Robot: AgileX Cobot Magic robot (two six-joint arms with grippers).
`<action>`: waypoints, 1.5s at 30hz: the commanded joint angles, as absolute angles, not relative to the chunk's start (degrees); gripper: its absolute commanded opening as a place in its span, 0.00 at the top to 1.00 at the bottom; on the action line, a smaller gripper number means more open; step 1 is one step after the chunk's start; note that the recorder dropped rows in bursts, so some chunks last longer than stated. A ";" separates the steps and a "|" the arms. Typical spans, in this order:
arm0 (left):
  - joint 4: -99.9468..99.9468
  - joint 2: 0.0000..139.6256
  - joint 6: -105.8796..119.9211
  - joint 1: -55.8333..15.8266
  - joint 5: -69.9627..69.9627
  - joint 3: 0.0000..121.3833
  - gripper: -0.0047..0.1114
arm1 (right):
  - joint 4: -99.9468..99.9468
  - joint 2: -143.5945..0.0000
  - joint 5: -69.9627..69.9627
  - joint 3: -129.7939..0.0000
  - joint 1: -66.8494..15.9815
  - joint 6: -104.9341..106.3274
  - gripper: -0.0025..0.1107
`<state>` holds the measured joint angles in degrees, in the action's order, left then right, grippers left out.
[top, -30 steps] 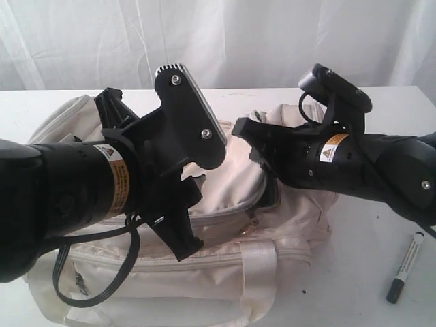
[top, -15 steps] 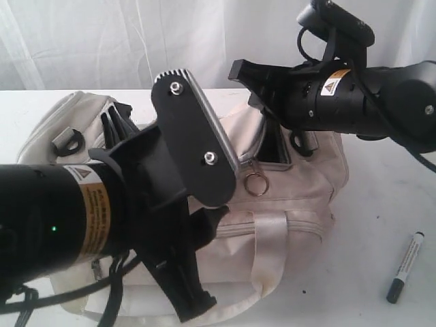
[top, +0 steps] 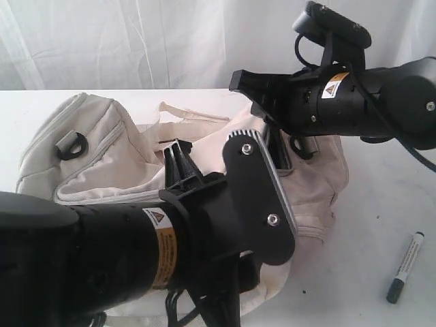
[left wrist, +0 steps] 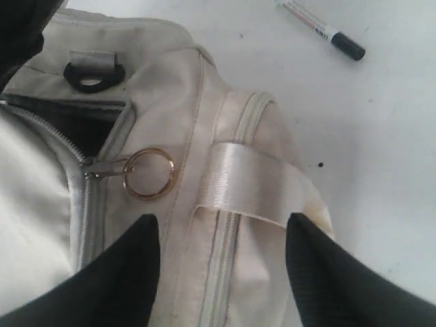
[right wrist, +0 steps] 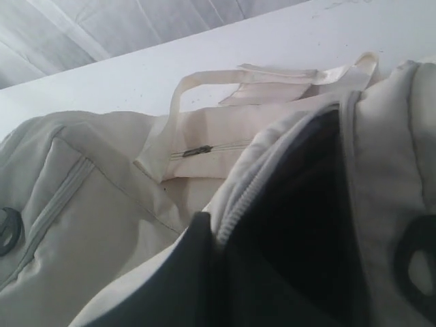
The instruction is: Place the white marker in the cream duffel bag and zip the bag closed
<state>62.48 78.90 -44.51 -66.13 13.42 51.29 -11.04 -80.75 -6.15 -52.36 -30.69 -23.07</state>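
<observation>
Left arm has swung down and across the front of the cream duffel bag (top: 102, 157) since half a second ago; the exterior view no longer shows the zip's ring pull behind it. Marker and bag: no change in position; right arm is higher than earlier.

White marker (top: 406, 267) lies flat on the bench (top: 381, 191), right side toward the near edge, well apart from the bag. Dark cap points to the near edge. Neither gripper touches it.

Bag sits mid-bench, long side across, reaching toward the left edge. Top zip is partly open at the right end, with a dark interior showing in the right wrist view. Gold ring pull (left wrist: 148, 174) lies on the fabric at the end of the opened zip. Webbing handle (left wrist: 252, 187) lies just beside the ring. A black strap loop (top: 70, 145) sits on the bag's left end.

Left gripper (left wrist: 221, 221): jaws wide apart and holding nothing. It hovers over the bag top; one finger is on the ring side and the other on the far side of the handle.

Right gripper (right wrist: 201, 235): jaws closed, pinching the zip edge of the top flap at the opening and holding it raised.

White curtain (top: 136, 41) hangs behind the far edge.
</observation>
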 commanded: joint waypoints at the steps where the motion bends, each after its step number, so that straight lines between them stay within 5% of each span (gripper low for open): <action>1: 70.89 79.42 -45.19 -66.44 15.60 51.42 0.45 | -10.43 -79.02 -6.53 -52.85 -30.20 -20.65 0.98; 20: 81.75 83.94 -49.26 -63.96 18.21 51.42 0.45 | -11.21 -73.73 -13.17 -52.85 -30.20 -20.75 0.98; 33: 96.48 83.94 -75.51 -63.96 19.74 51.42 0.45 | -35.25 -68.71 -17.62 -52.85 -30.20 -4.09 0.98; 45: 85.87 83.94 -92.56 -63.96 19.47 51.42 0.45 | -36.25 -68.71 -17.29 -52.85 -30.20 -1.01 0.98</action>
